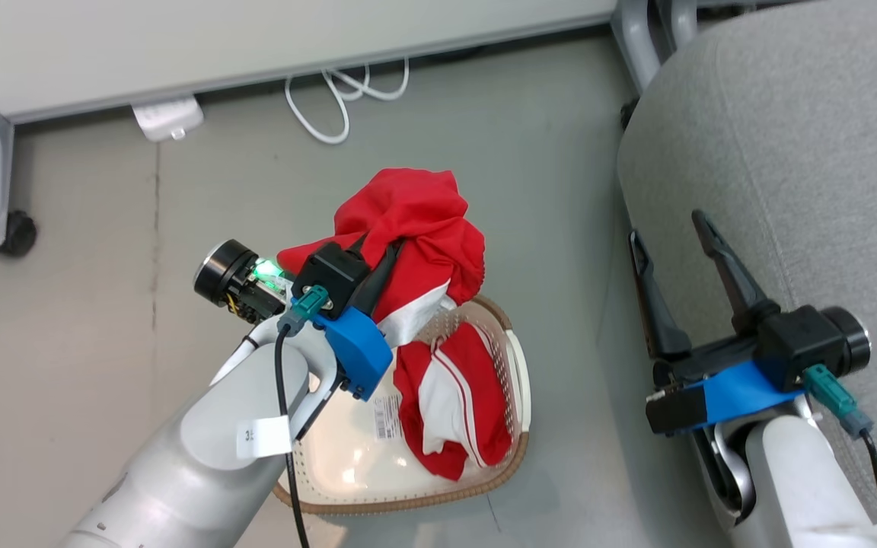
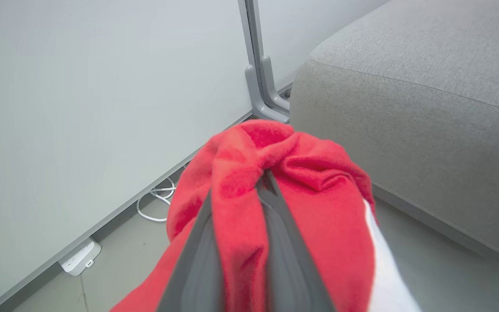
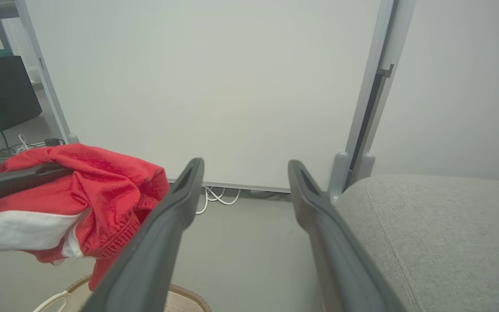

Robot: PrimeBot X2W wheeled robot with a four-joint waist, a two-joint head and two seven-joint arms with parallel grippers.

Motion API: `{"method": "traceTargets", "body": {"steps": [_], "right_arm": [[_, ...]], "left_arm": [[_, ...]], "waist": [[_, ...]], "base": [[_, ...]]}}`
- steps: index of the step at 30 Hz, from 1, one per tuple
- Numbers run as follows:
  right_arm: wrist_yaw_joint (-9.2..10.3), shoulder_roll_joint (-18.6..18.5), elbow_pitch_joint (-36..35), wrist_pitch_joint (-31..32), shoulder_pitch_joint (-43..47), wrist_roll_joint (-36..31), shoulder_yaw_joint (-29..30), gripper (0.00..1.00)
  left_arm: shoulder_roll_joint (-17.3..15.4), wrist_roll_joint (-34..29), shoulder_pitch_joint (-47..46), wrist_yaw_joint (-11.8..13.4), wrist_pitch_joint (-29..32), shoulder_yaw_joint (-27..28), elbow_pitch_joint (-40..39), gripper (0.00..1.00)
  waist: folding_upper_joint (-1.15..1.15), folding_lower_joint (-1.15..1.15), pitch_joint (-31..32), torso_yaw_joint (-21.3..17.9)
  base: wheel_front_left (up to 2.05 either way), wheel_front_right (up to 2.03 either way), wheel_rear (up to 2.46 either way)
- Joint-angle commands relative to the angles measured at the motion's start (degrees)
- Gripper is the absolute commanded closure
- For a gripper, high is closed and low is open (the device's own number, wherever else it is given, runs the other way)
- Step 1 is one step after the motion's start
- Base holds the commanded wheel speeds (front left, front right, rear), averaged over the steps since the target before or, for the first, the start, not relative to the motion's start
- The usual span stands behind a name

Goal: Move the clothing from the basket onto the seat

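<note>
My left claw (image 1: 377, 255) pinches a soft, crumpled red-and-white garment (image 1: 408, 213) above the cream perforated plastic basket (image 1: 516, 365), where a second garment (image 1: 450, 396) lies, seemingly bunched, while my right claw (image 1: 668, 227) gapes beside the rounded grey fabric seat (image 1: 789, 152).

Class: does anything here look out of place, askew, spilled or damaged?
Nothing spilled or damaged. A bunched red-and-white fabric garment hangs from the left gripper above the cream perforated plastic basket; a second garment lies crumpled inside. A loose white cable sprawls on the floor.

soft cloth clothing (image 1: 416, 221) (matt); glossy plastic basket (image 1: 347, 464)
</note>
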State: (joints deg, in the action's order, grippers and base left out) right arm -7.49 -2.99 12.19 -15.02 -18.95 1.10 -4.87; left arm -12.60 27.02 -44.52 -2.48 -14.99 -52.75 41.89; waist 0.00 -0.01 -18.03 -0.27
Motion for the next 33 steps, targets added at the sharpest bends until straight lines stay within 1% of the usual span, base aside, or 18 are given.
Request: {"method": "traceTargets", "body": {"steps": [1,7,13,18,27,33], "right_arm": [[-0.01,-0.26,0.25,-0.23,1.53,0.1,0.08,0.0],[-0.01,-0.23,1.14,-0.24,4.57,0.56,0.18,0.0],[-0.01,-0.16,1.76,-0.23,7.46,0.99,0.11,0.0],[-0.01,-0.08,2.09,-0.24,9.5,1.24,0.11,0.0],[-0.01,0.02,2.19,-0.24,11.18,1.75,-0.61,0.0],[-0.01,0.06,1.94,-0.23,10.32,2.31,-3.12,0.0]], "left_arm": [[-0.25,-0.37,1.0,0.34,-0.28,1.07,-1.08,1.0],[0.3,-1.39,3.43,0.86,-0.29,5.79,-5.44,1.0],[1.27,-2.53,5.59,0.06,-0.29,8.54,-8.52,1.0],[1.89,-3.11,7.42,-0.58,-0.29,9.7,-9.7,1.0],[2.87,-4.3,9.29,-1.56,-0.29,10.72,-9.51,1.0],[3.47,-5.05,9.69,-2.1,-0.29,11.3,-9.03,1.0]], "waist": [[0.0,0.01,2.7,0.46],[0.0,0.01,7.44,0.42],[0.0,0.01,11.49,0.33],[0.0,0.01,14.19,0.39],[0.0,0.01,16.18,0.82],[0.0,0.01,16.28,1.06]], "base": [[0.0,0.0,0.0],[0.0,0.0,0.0],[0.0,0.0,0.0],[0.0,0.0,0.0],[0.0,0.0,0.0],[0.0,0.0,0.0]]}}
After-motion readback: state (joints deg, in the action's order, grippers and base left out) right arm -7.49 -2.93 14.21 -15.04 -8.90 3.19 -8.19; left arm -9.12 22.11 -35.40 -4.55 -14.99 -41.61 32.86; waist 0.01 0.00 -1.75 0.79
